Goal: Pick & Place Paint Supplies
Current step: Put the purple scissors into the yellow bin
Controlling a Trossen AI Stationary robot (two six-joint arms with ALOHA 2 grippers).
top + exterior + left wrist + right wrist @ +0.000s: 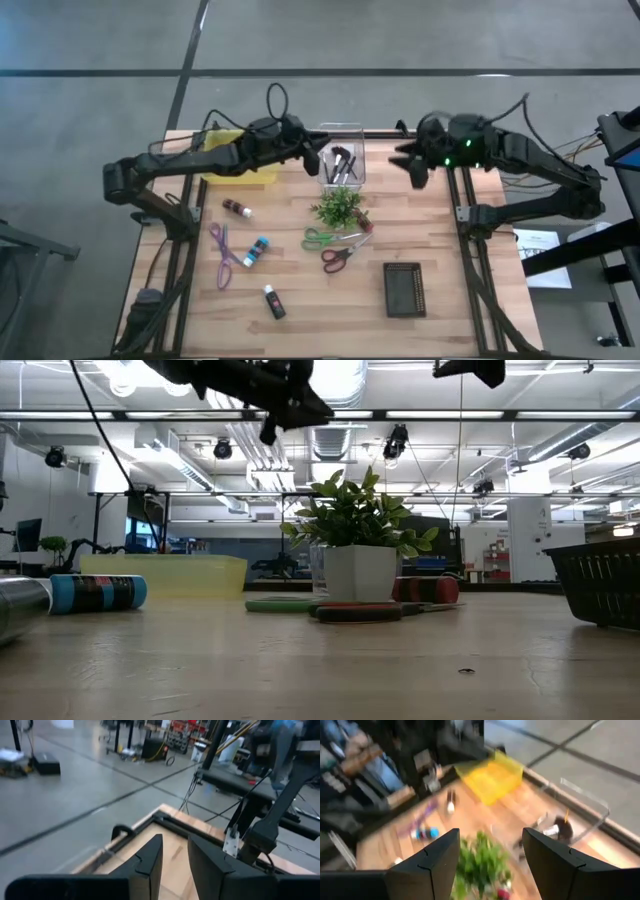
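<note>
Left gripper [318, 158] hovering by clear bin [343, 165] at far edge, fingers slightly apart, holding nothing. Right gripper [490, 855] hanging wide, empty. Tubes [257, 250], scissors [322, 239] lying mid-table; descending for them risks clipping plant [338, 207].

Bright overhead lamps glare; wrist views blurred.

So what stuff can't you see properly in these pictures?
- Clear box, high view: its brushes are too small to count.
- Silver thing, low view: cut off by the edge.
- Right wrist view: scissors hidden behind the plant, all blurred.
- Black case, high view: contents too small.
</note>
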